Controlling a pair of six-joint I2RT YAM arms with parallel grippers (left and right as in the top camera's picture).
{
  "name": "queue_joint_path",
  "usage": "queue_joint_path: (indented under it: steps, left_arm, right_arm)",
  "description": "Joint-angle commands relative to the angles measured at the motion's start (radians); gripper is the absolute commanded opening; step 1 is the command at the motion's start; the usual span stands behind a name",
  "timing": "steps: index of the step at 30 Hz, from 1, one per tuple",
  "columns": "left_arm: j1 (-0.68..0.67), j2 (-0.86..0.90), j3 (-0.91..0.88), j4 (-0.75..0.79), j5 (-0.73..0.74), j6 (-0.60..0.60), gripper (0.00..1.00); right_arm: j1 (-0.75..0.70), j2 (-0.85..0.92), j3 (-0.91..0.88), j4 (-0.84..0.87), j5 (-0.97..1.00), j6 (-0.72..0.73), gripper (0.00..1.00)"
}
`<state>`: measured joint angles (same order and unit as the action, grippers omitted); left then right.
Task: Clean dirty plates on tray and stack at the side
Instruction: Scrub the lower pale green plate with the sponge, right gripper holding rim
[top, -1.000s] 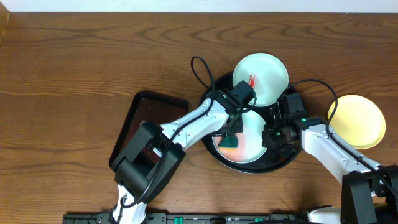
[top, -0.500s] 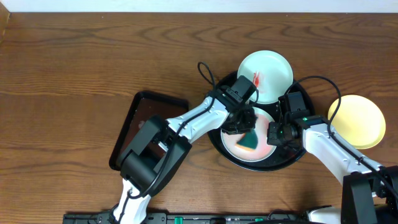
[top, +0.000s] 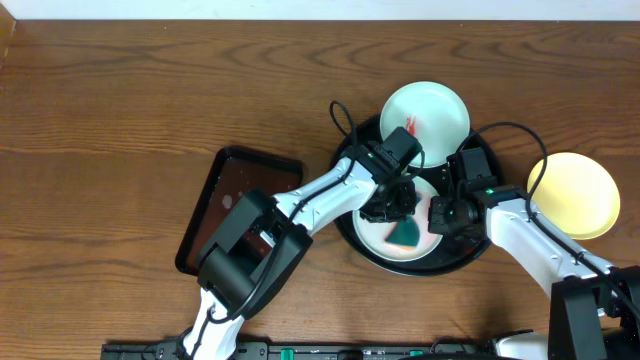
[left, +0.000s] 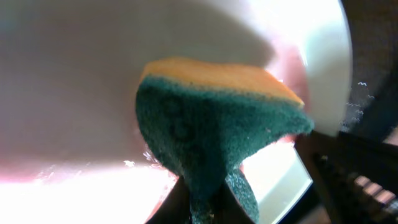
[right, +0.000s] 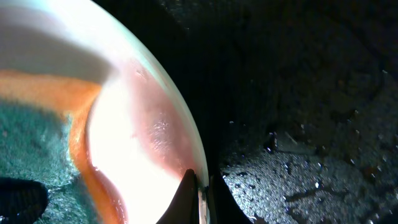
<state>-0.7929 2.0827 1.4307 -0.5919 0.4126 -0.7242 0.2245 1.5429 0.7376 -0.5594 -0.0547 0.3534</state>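
A round black tray (top: 365, 248) holds a pale plate (top: 375, 232) with a pinkish wet centre. My left gripper (top: 400, 215) is shut on a green and orange sponge (top: 404, 235) that presses on this plate; the sponge fills the left wrist view (left: 211, 130). My right gripper (top: 438, 216) is shut on the plate's right rim (right: 200, 180). A second mint-white plate (top: 425, 118) with a red smear rests on the tray's far rim. A pale yellow plate (top: 573, 195) lies on the wood to the right.
A rectangular dark maroon tray (top: 235, 205) lies left of the black tray, under my left arm. The black tray's floor is wet (right: 311, 168). Brown wood tabletop (top: 120, 130) stretches to the left and back.
My left gripper and the sponge have moved right across the plate, towards my right gripper. The right gripper holds the same rim and has barely moved.
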Motion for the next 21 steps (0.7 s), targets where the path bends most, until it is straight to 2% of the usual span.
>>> queue_joint_path:
  steps: [1,10,16,21]
  left_arm:
    - [0.005,0.048,-0.058,-0.132,-0.294,0.013,0.08]
    - [0.042,0.048,-0.045,-0.274,-0.624,0.020,0.08]
    - [0.042,0.048,-0.045,-0.283,-0.762,0.063,0.08]
    - [0.042,0.048,-0.045,-0.290,-0.960,0.095,0.08]
  right_arm:
    - [0.019,0.041,-0.032,-0.009,-0.010,-0.010,0.01]
    - [0.019,0.041,-0.033,-0.029,0.025,0.006,0.01]
    - [0.019,0.041,-0.035,-0.042,0.056,0.009,0.01]
    - [0.019,0.041,-0.036,-0.040,0.071,0.009,0.01]
